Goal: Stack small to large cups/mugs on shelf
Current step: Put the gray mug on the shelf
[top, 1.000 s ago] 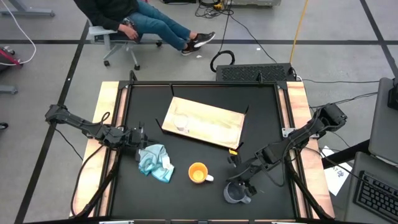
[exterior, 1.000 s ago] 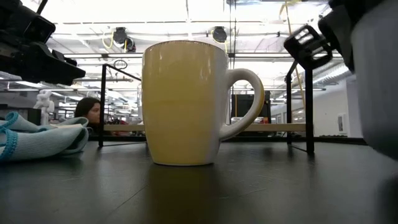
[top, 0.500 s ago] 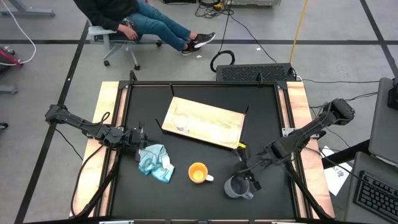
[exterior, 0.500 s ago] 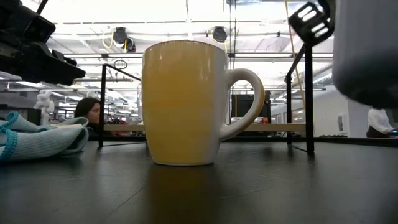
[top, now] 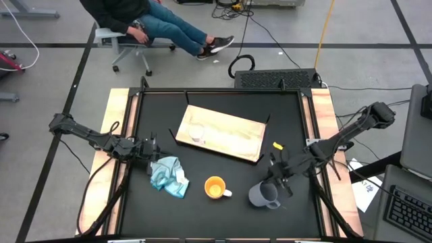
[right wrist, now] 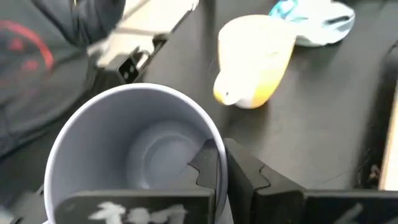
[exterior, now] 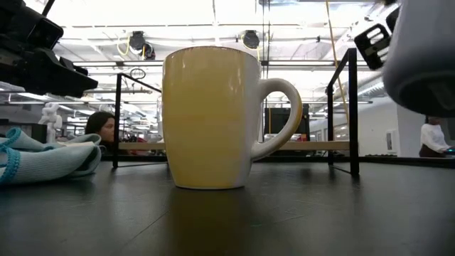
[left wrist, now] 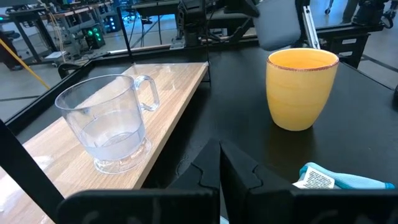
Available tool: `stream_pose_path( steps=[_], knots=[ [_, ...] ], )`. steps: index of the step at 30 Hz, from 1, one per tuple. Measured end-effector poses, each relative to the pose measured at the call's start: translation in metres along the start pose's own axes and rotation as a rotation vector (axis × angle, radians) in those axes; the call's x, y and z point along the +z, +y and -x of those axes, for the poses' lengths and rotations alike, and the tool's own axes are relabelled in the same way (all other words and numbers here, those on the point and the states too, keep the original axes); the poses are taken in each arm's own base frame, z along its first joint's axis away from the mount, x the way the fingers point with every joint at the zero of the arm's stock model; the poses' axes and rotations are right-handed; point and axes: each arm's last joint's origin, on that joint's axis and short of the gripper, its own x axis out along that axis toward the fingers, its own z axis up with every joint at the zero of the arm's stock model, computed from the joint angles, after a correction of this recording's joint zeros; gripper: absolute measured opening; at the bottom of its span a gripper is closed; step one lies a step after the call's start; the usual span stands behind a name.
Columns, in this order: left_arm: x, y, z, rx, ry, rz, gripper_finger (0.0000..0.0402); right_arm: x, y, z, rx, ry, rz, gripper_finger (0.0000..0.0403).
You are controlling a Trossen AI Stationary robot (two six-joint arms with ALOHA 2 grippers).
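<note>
My right gripper (top: 275, 182) is shut on the grey-blue mug (top: 262, 196) at the table's near right; the mug shows lifted off the tabletop in the low view (exterior: 426, 57). The orange mug (top: 214, 187) stands upright on its base on the black table, left of the grey-blue one. The clear glass cup (top: 196, 133) stands on the left end of the wooden board (top: 233, 135). My left gripper (top: 154, 150) is shut and empty at the table's left, beside the light blue cloth (top: 169, 174). My right gripper holds the grey-blue mug by its rim wall (right wrist: 211, 142), one finger (right wrist: 205, 167) inside the mug and one outside. The fingers slant down from the table's right side. The mug is lifted clear of the table, mouth up and a little tilted.
The cloth lies crumpled between my left gripper and the orange mug. Black posts and a thin frame (exterior: 353, 107) stand along the table's far edge. A person sits on a chair (top: 128, 37) beyond the far left corner.
My right gripper has risen and gone a little toward the table's right and far edges with the grey-blue mug. The mug hung just off the table a second ago and now hangs higher, slightly tipped.
</note>
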Motion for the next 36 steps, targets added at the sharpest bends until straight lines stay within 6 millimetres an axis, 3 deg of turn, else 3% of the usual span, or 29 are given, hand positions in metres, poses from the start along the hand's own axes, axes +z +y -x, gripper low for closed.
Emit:
stream_pose_path(
  steps=[11,19,29,36],
  knots=[
    [0.000,0.000,0.000,0.001,0.000,-0.014,0.0003,-0.045,-0.019,0.019,-0.010,-0.217,-0.045,0.0007],
    [0.000,0.000,0.000,0.002,0.000,-0.016,0.0003,-0.058,-0.022,0.022,-0.002,-0.260,-0.048,0.0008],
    [0.000,0.000,0.000,0.002,-0.001,-0.011,0.0003,-0.046,-0.020,0.025,0.018,-0.389,-0.027,0.0008],
    [0.000,0.000,0.000,0.002,-0.001,-0.012,0.0003,-0.009,-0.021,0.025,-0.029,-0.370,-0.009,0.0005]
  ],
)
